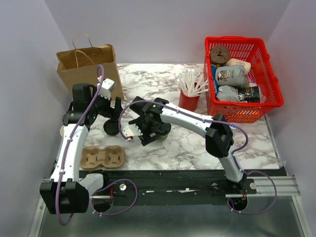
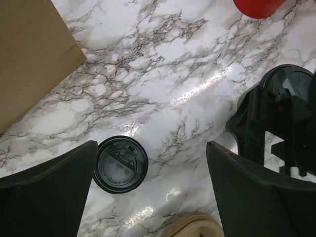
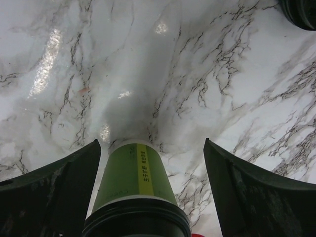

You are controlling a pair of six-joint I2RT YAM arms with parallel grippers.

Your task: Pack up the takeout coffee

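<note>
The takeout coffee (image 3: 133,182) was seen standing upright on the desk (image 3: 197,74), lid up, right between the fingers of the right tool (image 3: 152,148). That tool was spread wide with nothing gripped yet. The left tool (image 2: 151,145), also wide open and empty, was held over a loose black lid (image 2: 120,164), so the right arm was judged nearer.

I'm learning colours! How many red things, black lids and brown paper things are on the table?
Red: 2 (cup of sticks, basket)
Black lids: 2 (loose lid, green cup's lid)
Brown paper: 2 (bag, cup carrier)
Total: 6
</note>
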